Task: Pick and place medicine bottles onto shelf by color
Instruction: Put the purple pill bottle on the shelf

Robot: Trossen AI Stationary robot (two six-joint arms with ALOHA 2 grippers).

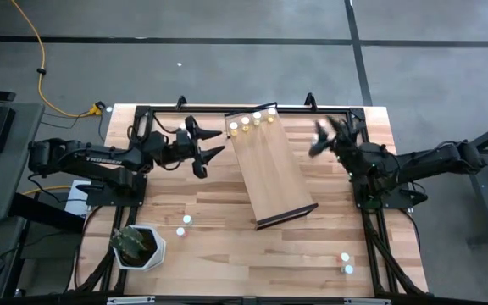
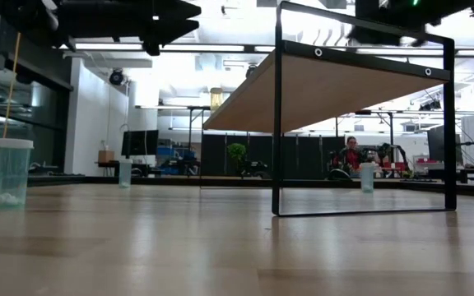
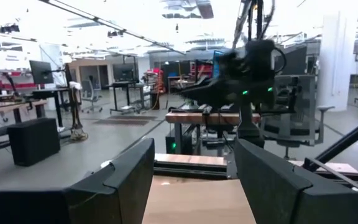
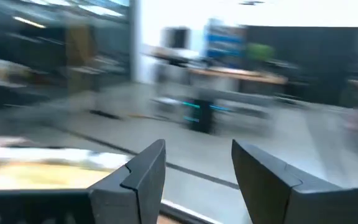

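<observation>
High view first: I can see the shelf lying slanted in the middle of the table, with a little row of medicine bottles sitting at its far end, toward 12 o'clock. I count four there, and they look yellow with pale caps. So I think part of the job is done — the yellow ones seem to have their spot.

More bottles are not on the shelf yet. Two small ones stand on the table at about 7 o'clock from the shelf, and two more stand near the front edge at about 5 o'clock. From the low view I can see a teal bottle with a white cap close by, and two others far off. Those are what I have left to move.

My left gripper hangs in the air at 9 o'clock from the shelf, fingers spread apart, nothing between them. My right gripper hangs at 2 o'clock from the shelf, also spread apart and with nothing in it — it looks blurry, so I guess it is moving.

One white pot sits at the front left corner, and a green plant grows in it. I cannot tell what is inside the bottles.
</observation>
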